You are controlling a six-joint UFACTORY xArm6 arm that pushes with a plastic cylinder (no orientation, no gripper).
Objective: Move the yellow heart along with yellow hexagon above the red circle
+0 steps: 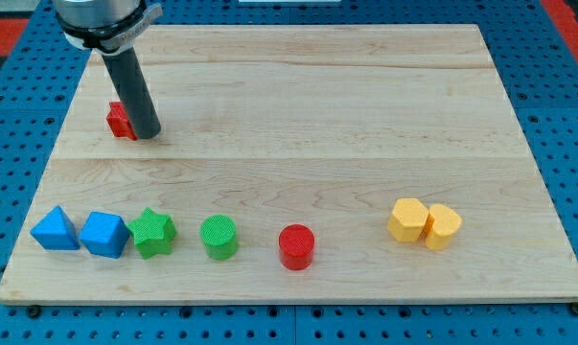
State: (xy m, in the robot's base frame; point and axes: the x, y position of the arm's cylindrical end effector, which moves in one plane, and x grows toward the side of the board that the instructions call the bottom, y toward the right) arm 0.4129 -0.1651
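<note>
Eight small blocks sit on our wooden board (298, 105), and seven of them form a loose row along the near edge. Starting at the near left we see a blue triangular block (56, 229), then a blue cube-like block (104, 234) just beside it, and a green star (153, 232) touching that one's right side. A little further right stands a green cylinder (219, 237), apart from the star. Next comes the red circle (296, 246), the nearest block of the row, standing alone near the middle of the near edge.

Well to the right of the red circle sit the yellow hexagon (407, 219) and the yellow heart (443, 226) — the two are pressed together, the hexagon on the left, the heart on the right. Both lie beside the red circle, only slightly farther back, not beyond it.

Across the bare middle of the board, far off at the left, we find my tip (147, 135) resting on the wood. It touches or nearly touches a small red block (120, 120) just to its left, whose shape we cannot make out because the rod (132, 84) partly hides it. We carry no gripper — only the dark rod, holding nothing — and my tip is well apart from both yellow blocks.
</note>
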